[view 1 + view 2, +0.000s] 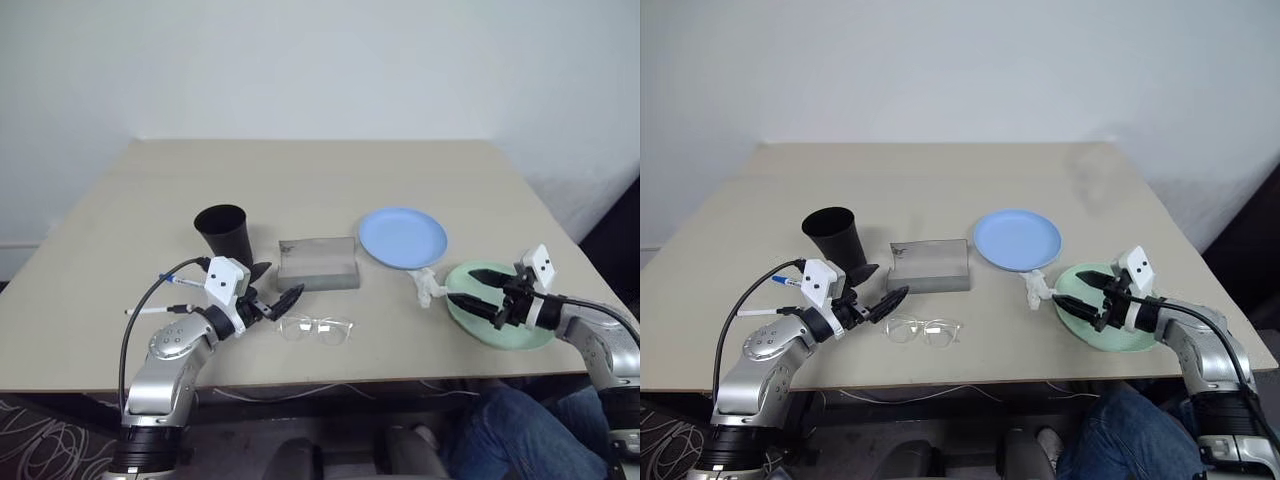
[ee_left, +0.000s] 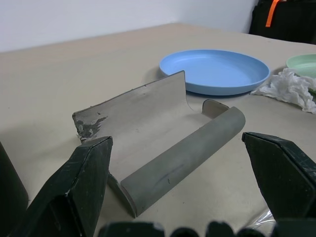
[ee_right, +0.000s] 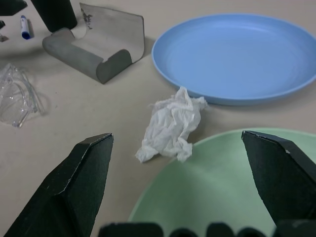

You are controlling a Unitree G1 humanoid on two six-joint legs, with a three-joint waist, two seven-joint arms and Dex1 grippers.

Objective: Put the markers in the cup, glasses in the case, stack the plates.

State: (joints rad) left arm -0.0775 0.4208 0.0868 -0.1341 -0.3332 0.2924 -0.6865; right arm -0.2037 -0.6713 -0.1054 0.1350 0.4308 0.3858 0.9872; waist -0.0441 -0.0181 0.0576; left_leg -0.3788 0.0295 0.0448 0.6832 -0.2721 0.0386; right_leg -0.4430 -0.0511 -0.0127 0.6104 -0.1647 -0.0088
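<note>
The black cup (image 1: 223, 232) stands upright at the left. Beside it, two white markers (image 1: 185, 283) (image 1: 150, 311) lie partly behind my left arm. The grey case (image 1: 318, 262) lies open with its lid raised, and the clear glasses (image 1: 317, 329) rest on the table in front of it. The light blue plate (image 1: 402, 238) sits right of the case, and the mint green plate (image 1: 497, 305) is nearer the front right. My left gripper (image 1: 275, 285) is open, just left of the glasses and facing the case (image 2: 163, 133). My right gripper (image 1: 470, 288) is open over the green plate's (image 3: 212, 192) left edge.
A crumpled white tissue (image 1: 428, 288) lies between the two plates, just ahead of my right gripper. The table's (image 1: 300, 180) far half is bare. A person's knee in blue jeans (image 1: 510, 430) shows below the front edge at the right.
</note>
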